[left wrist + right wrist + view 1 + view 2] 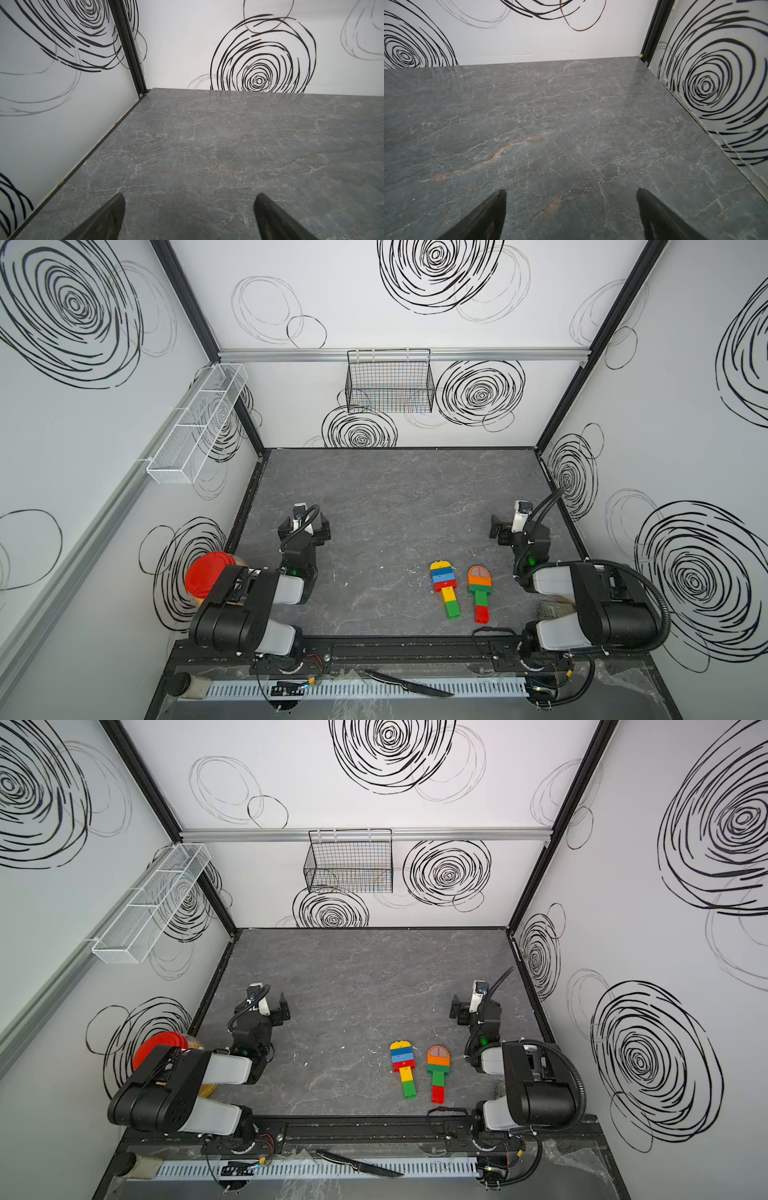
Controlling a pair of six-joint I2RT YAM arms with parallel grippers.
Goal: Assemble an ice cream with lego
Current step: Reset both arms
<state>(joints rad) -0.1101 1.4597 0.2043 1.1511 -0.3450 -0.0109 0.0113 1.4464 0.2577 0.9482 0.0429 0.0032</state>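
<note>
- The yellow-topped lego ice cream and the orange-topped lego ice cream lie flat on the desk, just beside each other, behind the right claw and to its left.
- Their long axes are nearly parallel: domes toward the far wall, sticks toward the near desk edge.
- The right claw and the left claw are wide open and hold nothing, with bare desk ahead of them.
</note>
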